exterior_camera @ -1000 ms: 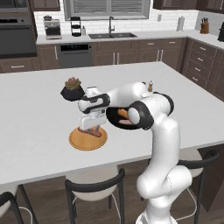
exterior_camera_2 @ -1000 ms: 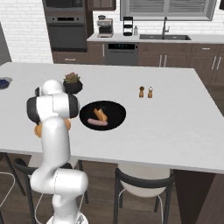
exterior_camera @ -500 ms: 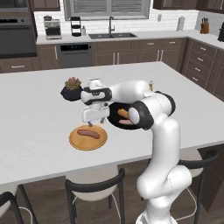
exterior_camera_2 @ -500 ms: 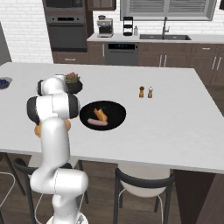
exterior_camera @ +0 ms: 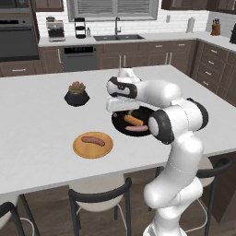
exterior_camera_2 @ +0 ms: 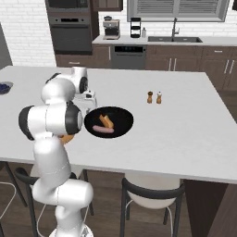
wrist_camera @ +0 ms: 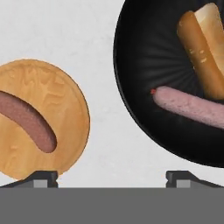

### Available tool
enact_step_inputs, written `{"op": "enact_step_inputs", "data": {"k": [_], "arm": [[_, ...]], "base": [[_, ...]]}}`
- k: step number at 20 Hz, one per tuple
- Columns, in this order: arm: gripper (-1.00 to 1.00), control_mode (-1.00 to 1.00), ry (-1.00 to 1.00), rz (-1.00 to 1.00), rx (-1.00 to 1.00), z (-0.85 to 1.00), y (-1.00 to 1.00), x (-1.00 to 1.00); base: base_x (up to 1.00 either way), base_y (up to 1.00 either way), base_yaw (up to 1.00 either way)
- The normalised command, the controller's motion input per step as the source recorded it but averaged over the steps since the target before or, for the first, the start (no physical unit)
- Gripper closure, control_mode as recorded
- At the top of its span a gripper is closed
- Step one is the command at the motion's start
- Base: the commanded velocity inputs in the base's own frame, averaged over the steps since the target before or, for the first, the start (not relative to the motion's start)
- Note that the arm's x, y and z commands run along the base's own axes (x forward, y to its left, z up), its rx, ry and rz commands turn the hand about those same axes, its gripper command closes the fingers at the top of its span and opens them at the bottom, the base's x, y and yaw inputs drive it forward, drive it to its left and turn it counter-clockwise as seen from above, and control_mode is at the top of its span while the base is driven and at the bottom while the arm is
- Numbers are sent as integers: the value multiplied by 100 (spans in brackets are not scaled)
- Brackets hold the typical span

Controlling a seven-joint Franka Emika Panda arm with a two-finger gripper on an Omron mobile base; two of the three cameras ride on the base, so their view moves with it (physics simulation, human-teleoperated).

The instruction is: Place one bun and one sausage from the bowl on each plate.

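sausage on the plate (exterior_camera: 93, 144) is now free: a second ago the gripper (wrist_camera: 111, 177) was down on the orange-tan plate (exterior_camera: 107, 146) with it, half a second ago it was lifting off, and now it sits higher, shifted toward the black bowl (exterior_camera: 119, 126). jaws stand wide apart, nothing between them; in the hand view the two fingertips (wrist_camera: 43, 178) frame bare counter (wrist_camera: 105, 148) between plate and bowl.

where things are:
- orange-tan plate: one sausage lying across it, no bun.
- black bowl, just beside the plate and not touching it: one pale sausage (wrist_camera: 192, 107) and what reads as two buns side by side, a darker one (wrist_camera: 200, 54) and a lighter one (wrist_camera: 216, 26) touching it. can't be sure of the bun count from the base views.
- blue-grey plate: cut off at the far left edge of the right base view, well left of the plant pot.
- plant pot (exterior_camera: 76, 93) sits well apart from the plate; shakers (exterior_camera_2: 154, 97) are past the bowl on the far side.

what it means, as i read it: first drop is done, roughly a quarter of the job. next likely move is a bun from the bowl onto the same plate. risk: the buns touch each other, so a grab on one may drag the other.
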Motion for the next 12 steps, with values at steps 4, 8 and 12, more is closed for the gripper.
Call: {"op": "enact_step_inputs", "data": {"k": [4,8,12], "arm": [[-100,-100,-23,-36,-9,32,-100,10],[-100,-100,-9,-28,-15,-18,-100,55],[-100,-100,1,-4,-6,-30,-33,39]], "base": [[0,0,0],[0,0,0],[0,0,0]]}}
